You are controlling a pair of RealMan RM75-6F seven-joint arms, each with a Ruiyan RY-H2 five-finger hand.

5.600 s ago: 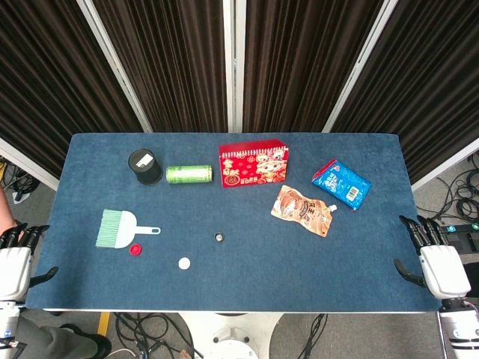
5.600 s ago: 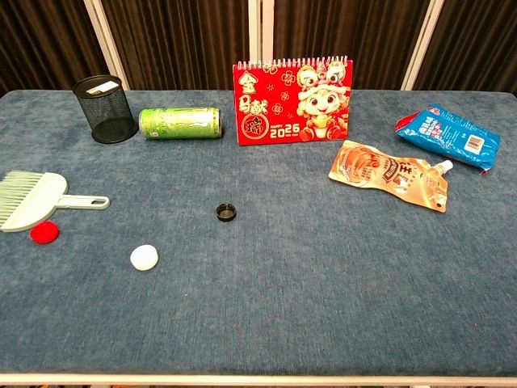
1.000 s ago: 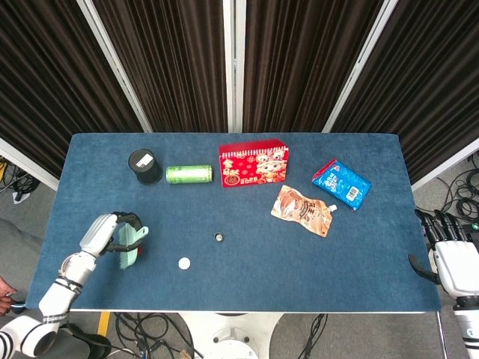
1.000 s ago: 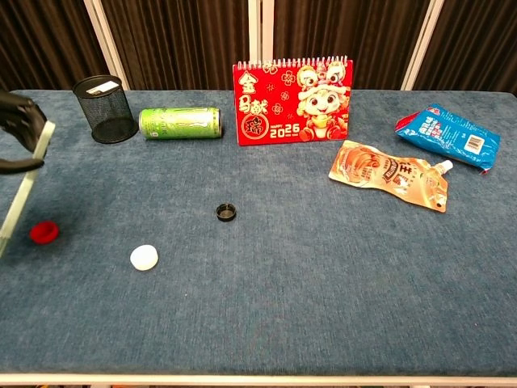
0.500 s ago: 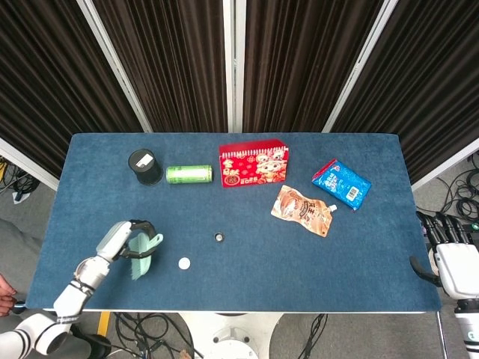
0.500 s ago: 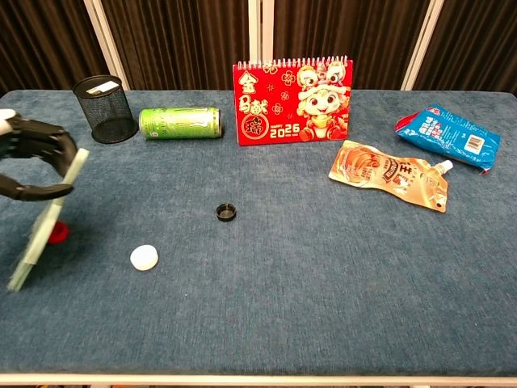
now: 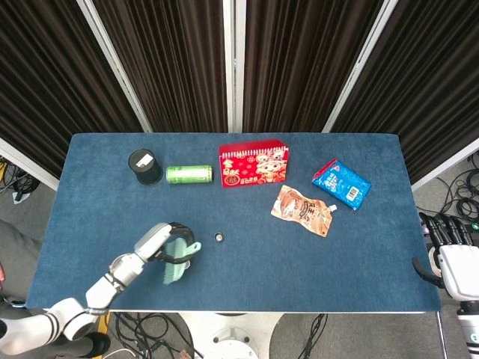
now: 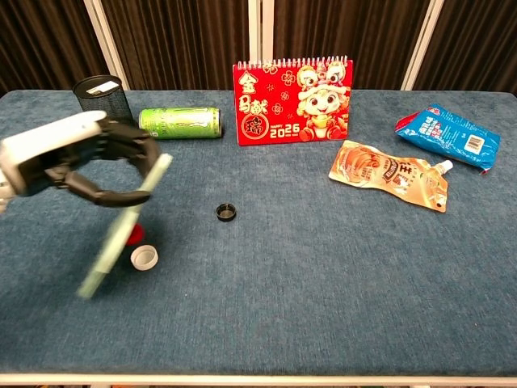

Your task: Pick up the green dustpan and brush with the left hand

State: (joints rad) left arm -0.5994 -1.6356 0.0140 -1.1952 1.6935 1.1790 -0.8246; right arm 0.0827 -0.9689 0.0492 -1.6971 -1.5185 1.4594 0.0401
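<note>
**Blue tabletop, green dustpan down at the cloth**

Blue cloth covers the tabletop, with dark curtains behind it. The left hand grips the green dustpan and brush near the top end. The set hangs tilted, its bristles down at the cloth, over the front left part of the tabletop. Just under it sit a red cap and a white cap. A small black cap lies near the middle.

The set looks thin, stiff and light, like plastic. It may swing or slip, so a firm hold near the handle seems best.

The right hand waits off the right edge, fingers apart, holding nothing.
</note>
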